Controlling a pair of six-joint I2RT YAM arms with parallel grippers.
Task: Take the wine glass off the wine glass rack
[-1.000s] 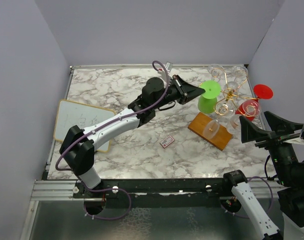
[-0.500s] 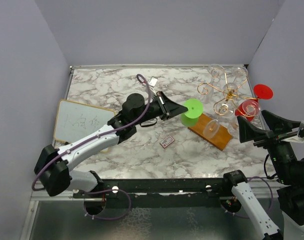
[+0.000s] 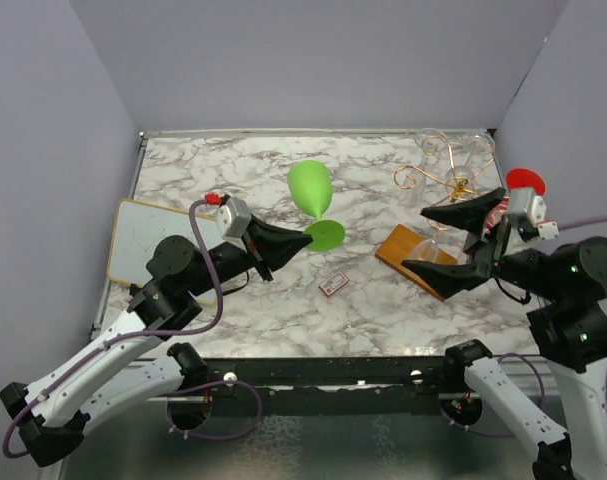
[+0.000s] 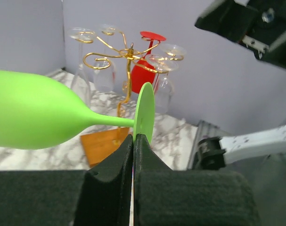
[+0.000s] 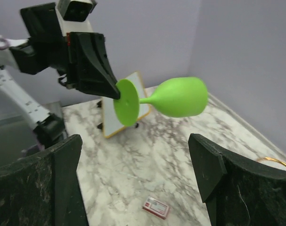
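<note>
My left gripper (image 3: 301, 238) is shut on the round foot of a green wine glass (image 3: 311, 187) and holds it in the air over the table's middle, bowl pointing back; the glass also shows in the left wrist view (image 4: 34, 115) and the right wrist view (image 5: 178, 96). The gold wire wine glass rack (image 3: 451, 180) stands at the back right on its brown wooden base (image 3: 408, 255). A red glass (image 3: 523, 182) and several clear glasses (image 3: 430, 141) hang on it. My right gripper (image 3: 449, 238) is open and empty, in front of the rack.
A small whiteboard (image 3: 148, 235) lies at the left of the marble table. A small red and white card (image 3: 333, 284) lies near the middle, also in the right wrist view (image 5: 156, 207). Grey walls close in the table on three sides.
My left arm has pulled the green glass off the rack, leftward and toward the near side, and turned it bowl-back. My right arm has swung in from the right edge toward the rack.
</note>
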